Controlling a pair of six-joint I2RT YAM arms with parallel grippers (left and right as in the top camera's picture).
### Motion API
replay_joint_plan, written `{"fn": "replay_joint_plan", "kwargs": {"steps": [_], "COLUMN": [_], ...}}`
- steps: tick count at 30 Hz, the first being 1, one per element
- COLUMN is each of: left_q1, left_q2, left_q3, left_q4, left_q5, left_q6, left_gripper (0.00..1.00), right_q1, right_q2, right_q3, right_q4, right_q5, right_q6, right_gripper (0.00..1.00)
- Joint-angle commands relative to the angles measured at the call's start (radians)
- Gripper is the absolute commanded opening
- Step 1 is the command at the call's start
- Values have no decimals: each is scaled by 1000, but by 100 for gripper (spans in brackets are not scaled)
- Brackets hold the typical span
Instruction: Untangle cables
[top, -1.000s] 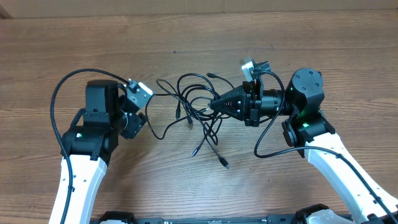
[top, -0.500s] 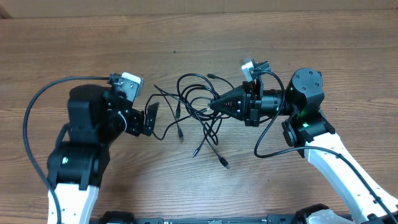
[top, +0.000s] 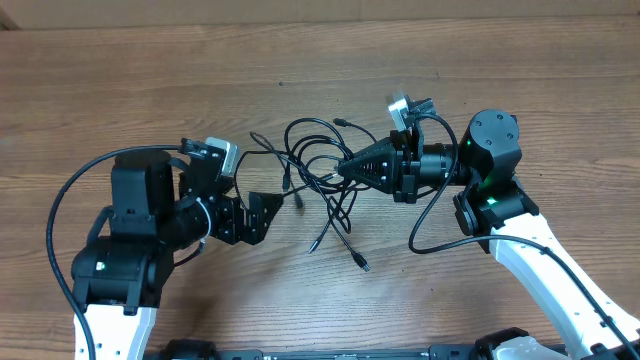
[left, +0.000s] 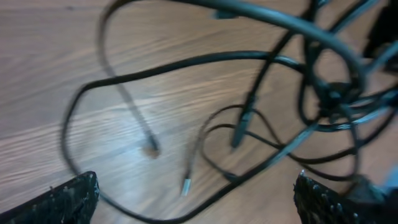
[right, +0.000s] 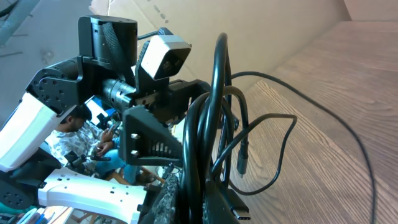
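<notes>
Center frame, the right gripper (top: 343, 170) pinches the knotted cables (top: 322, 182) while the left gripper (top: 252, 213), jaws spread wide at lower left, should close on one loose strand only, then pull gently outward.

— What are you seeing of the cables (top: 322, 172)?
— I'm seeing thin black cords looping over one another in a loose tangle, hanging from the right gripper above the tabletop (top: 520, 70).
— And the ends?
— Several plug ends (top: 361, 265) are trailing free toward the near edge; I'm making out one silver tip (left: 185, 186).
</notes>
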Motion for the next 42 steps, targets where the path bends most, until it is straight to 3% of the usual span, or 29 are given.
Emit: {"fn": "replay_joint_plan", "kwargs": {"steps": [1,5,10,15,22,26,28,33,34,35,42], "left_q1": [4,4,4,4,3,3,3,4,4,4,4], "left_q2": [9,17,25,49,141,197,224,253,250,248,189], "left_q3": [17,17,17,17,17,17,17,17,17,17,18], "left_q4": [11,-5,-16,-21,-43,-54,-51,-50,-49,-46,-50], "left_q5": [129,128,129,129,147,217,235,249,260,269,272], "left_q6": [-111,-84,223,451,551,603,603,604,604,604,598], "left_gripper": [100,100,92,89,89,82,72,14,8,4,4], "right_q1": [0,0,0,0,0,0,0,0,0,0,0], "right_q2": [-10,-10,-10,-10,-10,-10,-10,-10,-10,-10,-10], "right_q3": [25,25,25,25,25,25,25,25,25,25,25], "right_q4": [6,6,6,6,6,6,6,6,6,6,6], "right_q5": [8,8,8,8,8,10,13,16,16,16,16], "right_q6": [-3,-3,-3,-3,-3,-3,-3,-3,-3,-3,-3], "right_gripper": [4,4,4,4,4,4,4,4,4,4,4]}}
